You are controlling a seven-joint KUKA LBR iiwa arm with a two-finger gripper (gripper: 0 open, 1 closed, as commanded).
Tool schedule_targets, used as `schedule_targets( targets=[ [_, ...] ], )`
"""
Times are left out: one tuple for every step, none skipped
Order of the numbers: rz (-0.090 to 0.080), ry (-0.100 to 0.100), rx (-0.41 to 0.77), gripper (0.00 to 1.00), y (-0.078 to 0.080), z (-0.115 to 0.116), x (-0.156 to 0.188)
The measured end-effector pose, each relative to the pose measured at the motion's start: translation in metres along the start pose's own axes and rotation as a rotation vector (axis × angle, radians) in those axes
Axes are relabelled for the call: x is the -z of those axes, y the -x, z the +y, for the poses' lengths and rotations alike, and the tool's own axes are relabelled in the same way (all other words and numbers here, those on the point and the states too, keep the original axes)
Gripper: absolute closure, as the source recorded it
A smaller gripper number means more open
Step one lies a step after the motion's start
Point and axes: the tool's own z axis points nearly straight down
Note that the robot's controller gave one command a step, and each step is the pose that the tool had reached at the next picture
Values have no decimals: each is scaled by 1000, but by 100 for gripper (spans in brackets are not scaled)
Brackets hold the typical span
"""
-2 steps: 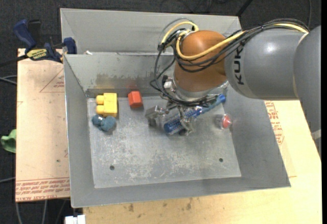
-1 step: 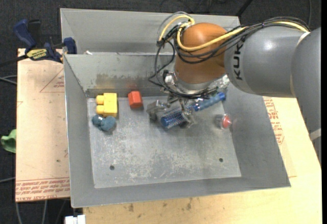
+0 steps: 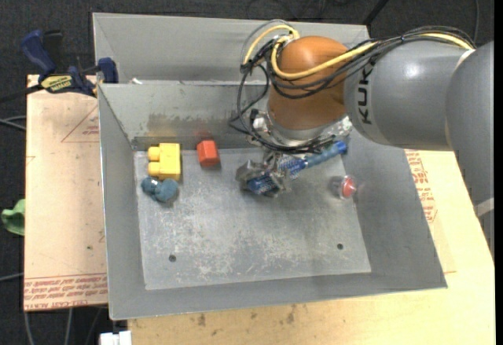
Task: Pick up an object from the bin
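A small dark blue-grey thing (image 3: 258, 185), crumpled in shape, lies on the floor of the bin (image 3: 251, 253), about midway between left and right and somewhat toward the far wall. The gripper (image 3: 269, 173) is low over it, right at its top edge, and seems to touch it. Whether the gripper is apart, together or clamped on the thing I cannot tell, as the wrist above hides its tip.

Just to the right of the dark thing, a blue stick (image 3: 318, 158) slants up and away to the right from under the wrist. Farther right, and a little nearer, a small red and clear thing (image 3: 346, 188) lies alone on the floor.

To the left, near the far wall, stands a small red block (image 3: 207, 153). Left of that is a yellow block (image 3: 164, 161), and touching its near side lies a blue-grey lump (image 3: 161, 190).

Above the gripper sits the round orange cover (image 3: 310, 72) of the wrist, with yellow and black cables (image 3: 266, 43) looping over its left side. The grey arm (image 3: 428, 96) reaches in from the right across the bin's right rim.
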Motion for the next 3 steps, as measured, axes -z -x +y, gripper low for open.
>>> schedule_targets(
  targets=[
    [-1, -9, -2, 100, 2, 0, 52],
    [0, -7, -6, 100, 3, 0, 80],
    [0, -9, -10, 100, 5, 0, 117]
  ],
)
